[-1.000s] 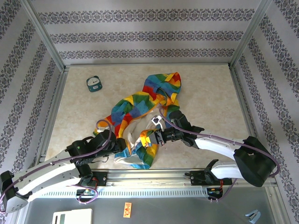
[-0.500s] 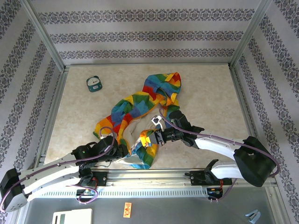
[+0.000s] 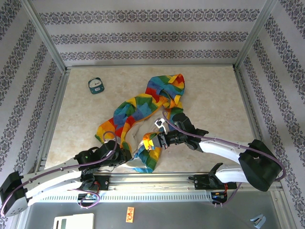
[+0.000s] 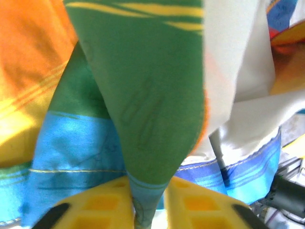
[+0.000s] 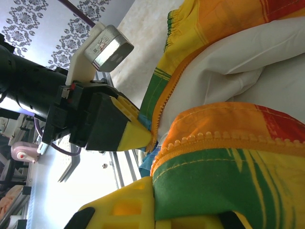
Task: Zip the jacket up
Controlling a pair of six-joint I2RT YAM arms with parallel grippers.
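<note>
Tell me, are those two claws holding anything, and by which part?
Both hold the jacket: the left gripper pinches a green fold near its bottom hem, and the right gripper clamps the green-and-orange front edge beside the zipper teeth.

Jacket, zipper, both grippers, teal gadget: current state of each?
jacket: crumpled on the table, front open, whitish lining showing.
zipper: undone, its two toothed edges apart.
left gripper: shut on a green fold of the jacket.
right gripper: shut on a jacket fold at the zipper edge.
teal gadget: lying on the table, apart from the jacket.
</note>
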